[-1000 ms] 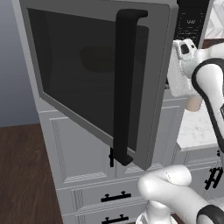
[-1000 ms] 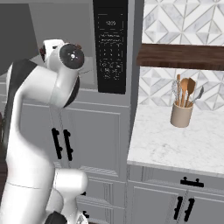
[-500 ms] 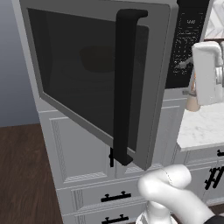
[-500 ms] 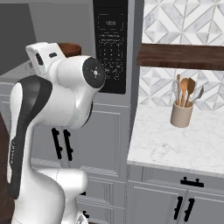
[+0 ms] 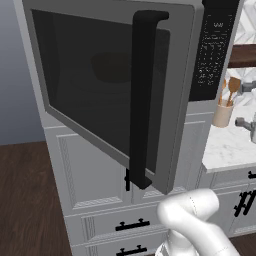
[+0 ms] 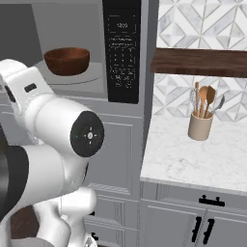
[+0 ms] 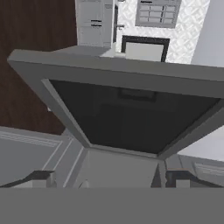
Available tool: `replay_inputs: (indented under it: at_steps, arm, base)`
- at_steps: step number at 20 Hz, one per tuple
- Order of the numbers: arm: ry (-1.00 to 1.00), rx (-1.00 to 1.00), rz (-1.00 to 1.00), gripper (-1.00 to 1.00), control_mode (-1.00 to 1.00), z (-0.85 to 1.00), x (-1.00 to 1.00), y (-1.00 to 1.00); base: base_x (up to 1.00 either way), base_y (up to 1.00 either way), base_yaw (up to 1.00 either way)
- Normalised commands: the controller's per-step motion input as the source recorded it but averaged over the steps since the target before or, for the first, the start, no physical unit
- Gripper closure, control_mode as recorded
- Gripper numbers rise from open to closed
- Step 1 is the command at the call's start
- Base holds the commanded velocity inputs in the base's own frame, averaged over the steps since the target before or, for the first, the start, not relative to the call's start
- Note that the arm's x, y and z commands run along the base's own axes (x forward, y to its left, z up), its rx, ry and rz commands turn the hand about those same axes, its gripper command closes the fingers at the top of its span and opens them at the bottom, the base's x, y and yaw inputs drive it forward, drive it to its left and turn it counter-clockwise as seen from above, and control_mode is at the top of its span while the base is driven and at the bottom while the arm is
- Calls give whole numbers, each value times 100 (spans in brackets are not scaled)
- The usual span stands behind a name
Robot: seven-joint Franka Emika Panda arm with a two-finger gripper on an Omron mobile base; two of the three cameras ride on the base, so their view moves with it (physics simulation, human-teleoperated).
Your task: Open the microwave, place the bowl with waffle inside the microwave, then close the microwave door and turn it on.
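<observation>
One door stands swung open: you see the microwave door (image 5: 107, 90) filling the upper left and centre of the left base frame, its black bar handle (image 5: 142, 97) running down the middle. In the right base frame, upper left, the bowl with waffle (image 6: 66, 60) sits inside the microwave (image 6: 96, 48), left of the black keypad panel (image 6: 121, 50). At the bottom of the hand frame your gripper (image 7: 107, 178) has its tips spread wide, holding nothing. A beige utensil cup (image 6: 199, 126) stands on the marble counter (image 6: 193, 159), right of centre.
</observation>
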Motion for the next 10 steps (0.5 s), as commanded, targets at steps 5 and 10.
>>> replay_inputs:
  at_steps: [5, 10]
  arm:
    - [-14, 1, 15, -100, -100, 6, -100, 1]
    - [-9, 1, 13, -100, -100, 0, -100, 27]
  base:
    - [0, 0, 0]
    - [0, 0, 0]
